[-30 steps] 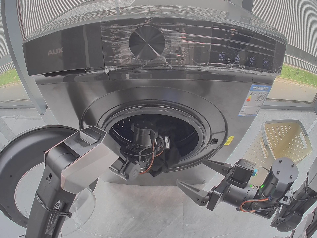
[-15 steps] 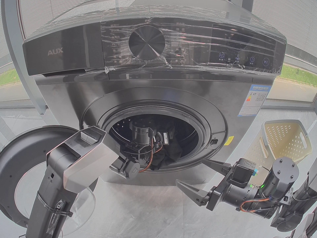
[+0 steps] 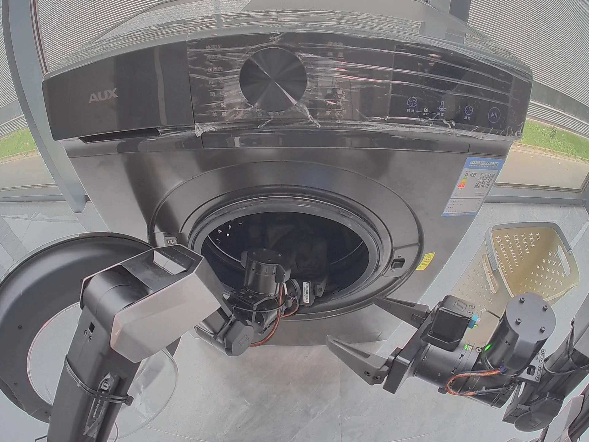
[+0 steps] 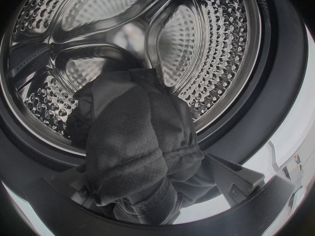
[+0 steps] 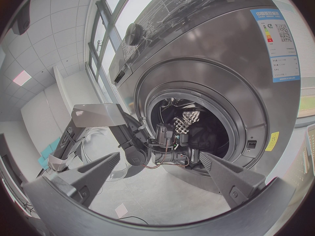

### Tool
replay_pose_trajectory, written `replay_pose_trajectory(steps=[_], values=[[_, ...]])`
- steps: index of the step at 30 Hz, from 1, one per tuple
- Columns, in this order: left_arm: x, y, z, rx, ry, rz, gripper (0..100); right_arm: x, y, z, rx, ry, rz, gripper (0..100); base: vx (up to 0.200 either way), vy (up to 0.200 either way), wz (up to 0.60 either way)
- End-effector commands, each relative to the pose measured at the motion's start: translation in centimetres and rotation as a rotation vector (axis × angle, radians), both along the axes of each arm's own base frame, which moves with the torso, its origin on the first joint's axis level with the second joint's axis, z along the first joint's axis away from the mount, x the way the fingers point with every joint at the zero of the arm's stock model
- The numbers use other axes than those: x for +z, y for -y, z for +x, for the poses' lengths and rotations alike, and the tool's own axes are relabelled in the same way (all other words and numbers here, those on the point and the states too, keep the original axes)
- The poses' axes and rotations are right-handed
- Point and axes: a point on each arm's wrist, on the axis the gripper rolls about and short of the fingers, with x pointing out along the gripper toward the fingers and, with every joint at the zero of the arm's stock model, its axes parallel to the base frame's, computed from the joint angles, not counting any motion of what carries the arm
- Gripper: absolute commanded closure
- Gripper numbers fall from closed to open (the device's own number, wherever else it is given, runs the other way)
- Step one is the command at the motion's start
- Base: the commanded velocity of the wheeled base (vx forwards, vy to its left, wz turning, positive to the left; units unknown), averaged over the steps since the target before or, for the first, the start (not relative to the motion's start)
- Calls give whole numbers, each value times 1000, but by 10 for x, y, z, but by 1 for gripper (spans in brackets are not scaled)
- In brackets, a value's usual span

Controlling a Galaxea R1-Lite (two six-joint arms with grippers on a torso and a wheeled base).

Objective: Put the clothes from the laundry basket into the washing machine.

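- The left gripper is at the mouth of the washing machine. Its fingers are spread wide to either side of a dark garment, so it no longer grips the cloth.
- Over the last second this gripper drops and backs out from deeper in the opening to the lower lip of the door ring.
- The garment, which a second ago hung over the lip below the gripper, is now bunched just ahead of it. It rests on the door seal and reaches into the drum beyond.
- This reads as a release: the piece is in, though part of it sits near the seal and may need a push.
- The right gripper hangs low, off to the left gripper's right. It is wide open, holds nothing and has not moved.
- Farther right, the laundry basket shows no clothes in its visible part, so this may be the last piece.
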Motion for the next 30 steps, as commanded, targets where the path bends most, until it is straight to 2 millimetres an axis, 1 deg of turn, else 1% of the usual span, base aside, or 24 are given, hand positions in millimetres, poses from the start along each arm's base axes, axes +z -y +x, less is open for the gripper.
replay_pose_trajectory(steps=[1, 6, 7, 15, 18, 20, 21, 22, 24, 30], values=[[-9, 2, 2, -3, -8, 9, 0, 0, 0, 0, 2, 0, 0, 0, 0, 0, 0], [-18, 1, 10, 5, -1, 20, 0, 0, 0, 0, 0, 1, 1, 0, 0, 0, 0], [-19, 2, 10, 3, 0, 22, 100, 0, 0, 0, 0, 1, 1, 0, 0, 0, 0], [-8, 6, 15, 6, 31, -10, 100, 1, 0, 0, 0, 3, 1, 0, 0, 0, 0], [4, 7, 26, 39, 74, -41, 100, 2, 0, -1, 0, 7, 6, 0, 0, 0, 0], [16, 3, 41, 106, 128, -73, 100, 3, 1, -1, 0, 9, 8, 0, 0, 0, 0], [17, 2, 43, 113, 136, -76, 100, 3, 1, -1, 0, 9, 8, 0, 0, 0, 0], [24, 2, 50, 137, 170, -94, 100, 4, 1, -1, 0, 11, 11, 0, 0, 0, 0], [33, -1, 59, 168, 207, -113, 100, 5, 2, -1, -1, 14, 14, 0, 0, 0, 0], [42, 1, 73, 209, 269, -148, 100, 5, 2, -1, -3, 16, 16, 0, 0, 0, 0]])
